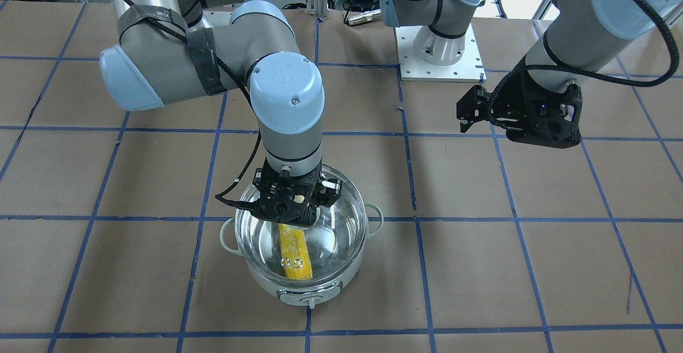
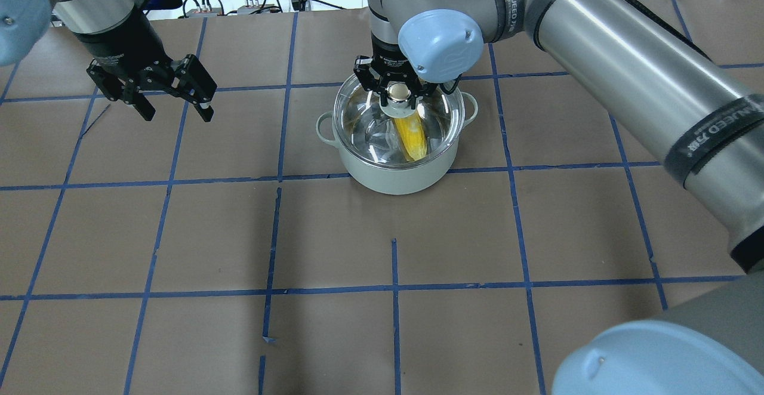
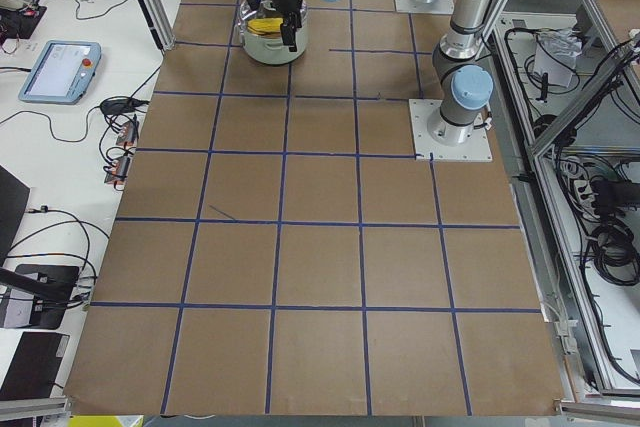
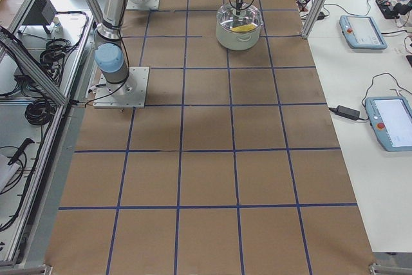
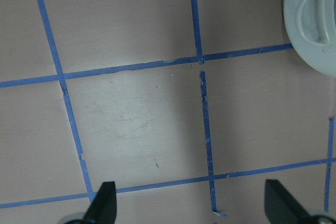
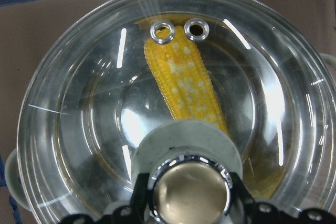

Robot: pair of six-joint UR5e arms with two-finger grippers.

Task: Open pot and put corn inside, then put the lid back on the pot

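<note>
Two pincers: my right pincer [image 2: 399,93] pinches the knob of the lid [image 2: 370,126] from straight above. The lid sits level over the pot [image 2: 394,177], with the corn [image 2: 412,135] lying inside under the glass. My left pincer [image 2: 176,110] hangs spread, well aside. I judge only seating and release remain.
</note>
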